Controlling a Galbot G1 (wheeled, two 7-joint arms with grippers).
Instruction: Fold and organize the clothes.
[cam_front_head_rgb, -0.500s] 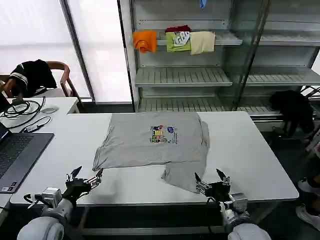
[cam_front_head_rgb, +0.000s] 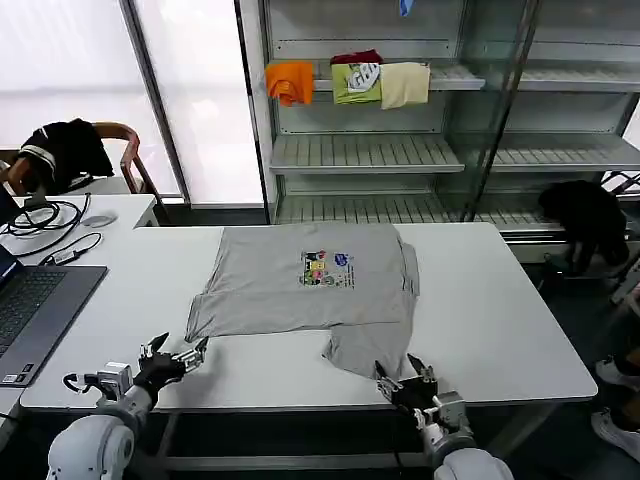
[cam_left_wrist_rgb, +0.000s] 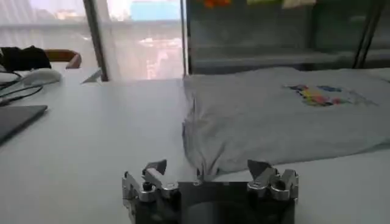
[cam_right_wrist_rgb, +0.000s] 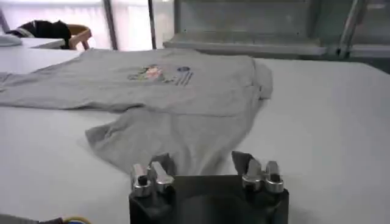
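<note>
We see the light grey shirt (cam_front_head_rgb: 310, 280) lying spread on the white table (cam_front_head_rgb: 500, 310), chest side up, with its small multicoloured print (cam_front_head_rgb: 327, 269) just past the middle of the cloth toward 12 o'clock. Its body is a broad, mostly flat panel; one sleeve or flap (cam_front_head_rgb: 368, 348) hangs out from the near edge toward 5 o'clock, rumpled and reaching close to the table's front edge, while the near corner at 7 o'clock (cam_front_head_rgb: 200, 325) ends in a soft fold. In the left wrist view that same corner of the shirt (cam_left_wrist_rgb: 207, 161) lies just ahead of the jaws. The left gripper (cam_front_head_rgb: 185, 357) sits at the table's near edge, just beside the 7 o'clock corner of the cloth, its jaws spread wide with nothing between them. The right gripper (cam_front_head_rgb: 405, 378) is at the front edge by the hanging flap, at about 5 o'clock from the print; its jaws are also open and empty, and in the right wrist view the flap (cam_right_wrist_rgb: 177, 143) lies directly in front of them; we cannot tell whether the tips touch the fabric. Farther out, a laptop (cam_front_head_rgb: 35, 305) and cables (cam_front_head_rgb: 45, 225) rest on the neighbouring table at 9 o'clock, and behind the table at 12 o'clock a glass-fronted shelf (cam_front_head_rgb: 370, 150) carries orange, green and cream folded garments (cam_front_head_rgb: 350, 82).
</note>
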